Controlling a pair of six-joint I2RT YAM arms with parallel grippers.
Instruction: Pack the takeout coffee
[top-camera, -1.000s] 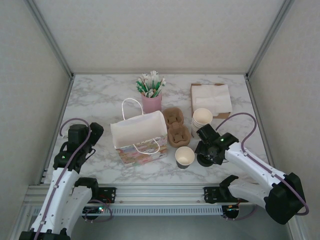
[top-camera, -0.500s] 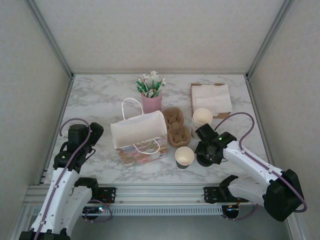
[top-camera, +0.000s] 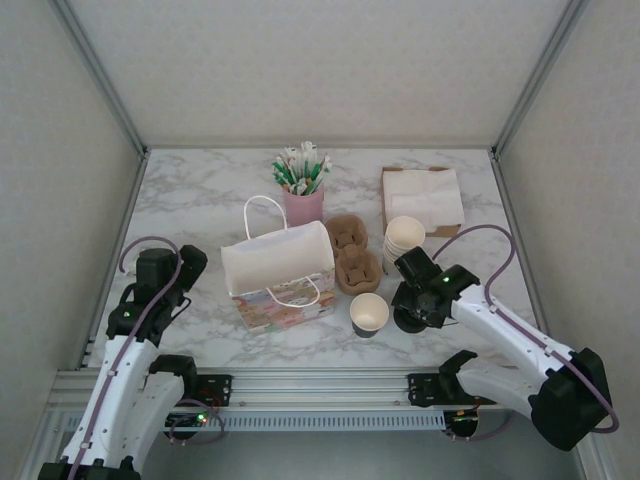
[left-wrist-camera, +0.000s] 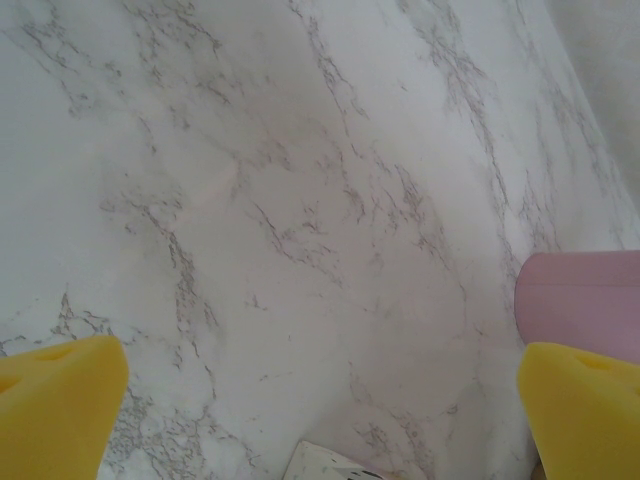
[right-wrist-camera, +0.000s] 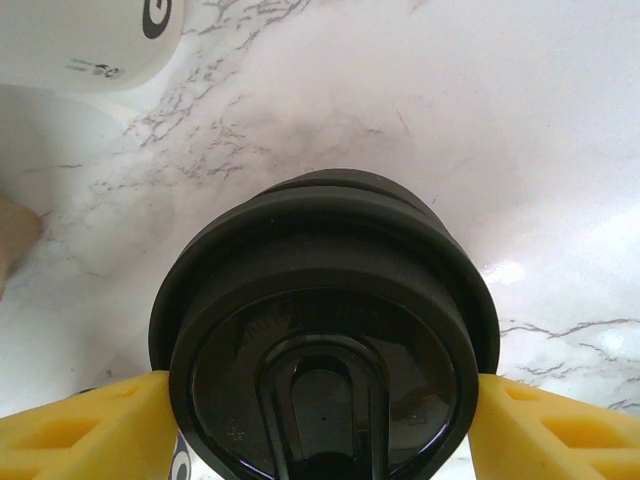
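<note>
- Top cam: right gripper (top-camera: 406, 312) sits over black lid (top-camera: 409, 324) near the table (top-camera: 200, 200) front edge. Takeout coffee cup (top-camera: 369, 312) stands just beside it, uncapped, w/ paper bag (top-camera: 278, 262) to its left. Left gripper (top-camera: 188, 264) hangs well apart.
- Left wrist: yellow fingers (left-wrist-camera: 60, 410) spread wide over bare marble, nothing between.
- Right wrist: pads (right-wrist-camera: 90, 430) flank lid's rim both sides, little gap if any; firm pinch can't be told. Step looks like fetching lid. Next calls for a level lift, centring over cup, pressing on.
</note>
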